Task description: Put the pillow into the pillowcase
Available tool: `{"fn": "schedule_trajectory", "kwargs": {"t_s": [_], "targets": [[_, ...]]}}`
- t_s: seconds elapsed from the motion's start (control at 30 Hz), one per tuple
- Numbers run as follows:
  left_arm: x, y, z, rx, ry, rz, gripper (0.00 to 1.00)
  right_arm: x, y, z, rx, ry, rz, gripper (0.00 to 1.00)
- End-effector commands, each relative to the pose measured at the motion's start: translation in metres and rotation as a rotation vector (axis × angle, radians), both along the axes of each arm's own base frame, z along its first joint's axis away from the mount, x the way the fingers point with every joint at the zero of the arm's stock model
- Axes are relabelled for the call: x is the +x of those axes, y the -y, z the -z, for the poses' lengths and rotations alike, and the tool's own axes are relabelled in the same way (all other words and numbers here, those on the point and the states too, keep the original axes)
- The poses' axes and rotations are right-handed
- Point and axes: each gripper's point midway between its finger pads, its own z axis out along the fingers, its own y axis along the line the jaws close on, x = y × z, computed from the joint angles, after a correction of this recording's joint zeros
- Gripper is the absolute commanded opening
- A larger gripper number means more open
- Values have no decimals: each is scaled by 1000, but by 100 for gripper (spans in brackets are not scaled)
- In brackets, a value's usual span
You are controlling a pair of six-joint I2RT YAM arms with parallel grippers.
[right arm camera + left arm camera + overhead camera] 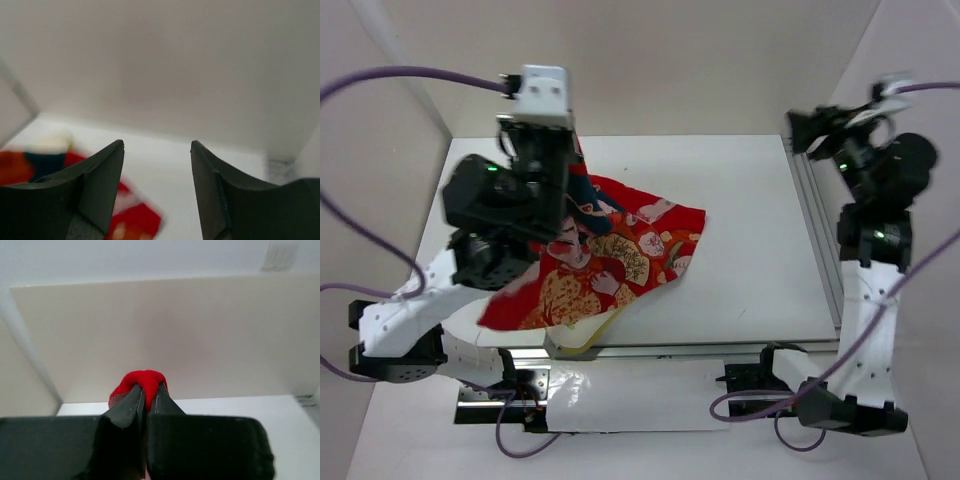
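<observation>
Left gripper [148, 390] first: from the top view its fingers are hidden under the wrist, but the arm hangs over the table's [750, 220] left side with one edge of the pillowcase [610, 255] drawn up off the table toward it. The rest of the red case is draped across the table's left half. A pale-yellow sliver of the pillow [588, 337] peeks out beneath it at the table's near edge. The right gripper [800, 128] is raised over the table's far right corner, well apart from the fabric.

The left wrist view settles what the top view cannot: the jaws are pinched tight on a bunched red fold of the pillowcase [141, 380], held clear above the table.

The right wrist view shows the right gripper [157, 145] with its jaws spread and nothing between them; a red blur of the pillowcase [135, 215] lies below and to its left.

The pillow seems mostly covered, but the case only lies over it, so this looks like an early stage of insertion. The next move likely calls for the free gripper to help open the case.
</observation>
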Motion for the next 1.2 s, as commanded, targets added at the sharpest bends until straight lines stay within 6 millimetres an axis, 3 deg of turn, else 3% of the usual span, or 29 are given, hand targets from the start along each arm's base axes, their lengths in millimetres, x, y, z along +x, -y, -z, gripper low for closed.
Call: {"fn": "schedule_trajectory", "kwargs": {"t_s": [0.0,0.07,0.1,0.13,0.17,0.2,0.23,0.27,0.3,0.33,0.37,0.4,0.43,0.5,0.53,0.63,0.67,0.7,0.83,0.87,0.97,1.03,1.13,1.17], "targets": [[7,6,13,30,-30,-87,0,-1,-89,129,17,-291,-572,64],[7,3,16,2,-31,-118,0,-10,-106,160,-13,-305,-609,73],[7,1,17,-11,-34,-125,0,-16,-131,191,-13,-369,-671,75],[11,3,23,-15,-42,-127,0,-14,-135,208,-44,-411,-618,77],[14,8,28,-2,-47,-122,0,-17,-148,213,-58,-425,-622,77],[16,12,31,-4,-50,-104,0,-31,-185,224,-86,-453,-707,77],[19,15,37,-1,-58,-100,0,-33,-202,235,-101,-481,-710,78],[24,23,45,0,-72,-70,0,-19,-212,261,-117,-563,-625,78],[27,25,49,-3,-79,-62,0,-40,-253,276,-188,-597,-687,79],[33,31,55,5,-90,-58,0,-40,-269,281,-227,-620,-651,79],[43,33,65,21,-109,-82,0,-41,-284,297,-286,-666,-603,79],[50,36,73,8,-124,-91,0,-27,-283,346,-421,-783,-436,79],[57,33,81,32,-152,-113,0,-40,-308,345,-467,-786,-443,78],[80,23,91,-23,-183,-153,0,-38,-313,385,-552,-859,-314,78],[87,17,107,26,-239,-163,0,-48,-320,395,-592,-863,-324,77],[118,-2,130,-34,-300,-126,0,-55,-335,407,-559,-852,-363,77],[126,-19,135,-48,-312,-141,0,-57,-332,411,-556,-849,-364,77],[132,-24,148,-57,-336,-159,0,-60,-335,406,-543,-834,-402,79],[144,-49,177,-95,-413,-154,0,-71,-349,411,-517,-821,-518,79],[141,-56,178,-112,-418,-147,0,-75,-349,421,-534,-831,-523,79],[146,-71,194,-154,-447,-126,0,-68,-349,434,-553,-847,-473,68],[147,-75,201,-169,-458,-97,0,-64,-349,437,-566,-849,-445,66],[145,-81,197,-192,-443,-82,0,-49,-344,435,-526,-871,-415,42],[145,-81,197,-192,-443,-82,0,-41,-339,435,-515,-876,-394,18]]}}
